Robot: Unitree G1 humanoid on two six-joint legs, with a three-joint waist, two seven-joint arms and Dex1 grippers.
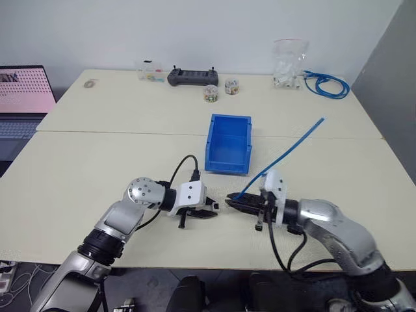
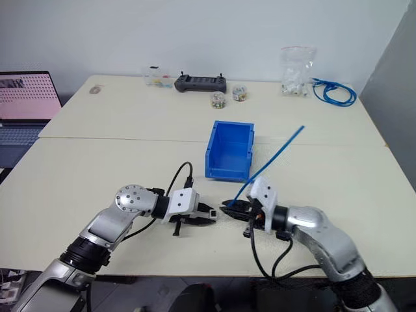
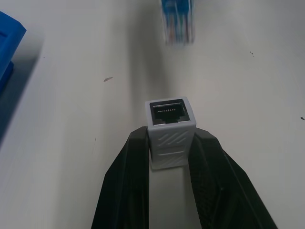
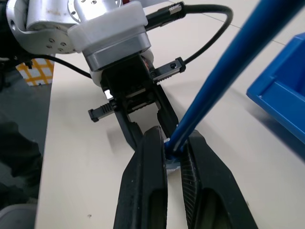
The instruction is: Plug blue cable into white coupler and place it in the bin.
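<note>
Your left hand [image 1: 211, 209] pinches the white coupler [image 3: 170, 131], right hand [image 1: 233, 202] grips the blue cable [image 1: 286, 153] at centre frame; plugging and the bin [image 1: 229, 144] remain.

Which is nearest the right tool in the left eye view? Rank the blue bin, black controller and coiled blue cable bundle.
From the right tool:
1. Bright blue rectangular plastic bin, just beyond it at table centre.
2. Flat black controller, at the far edge.
3. Coiled blue cable bundle, at the far right corner.
</note>
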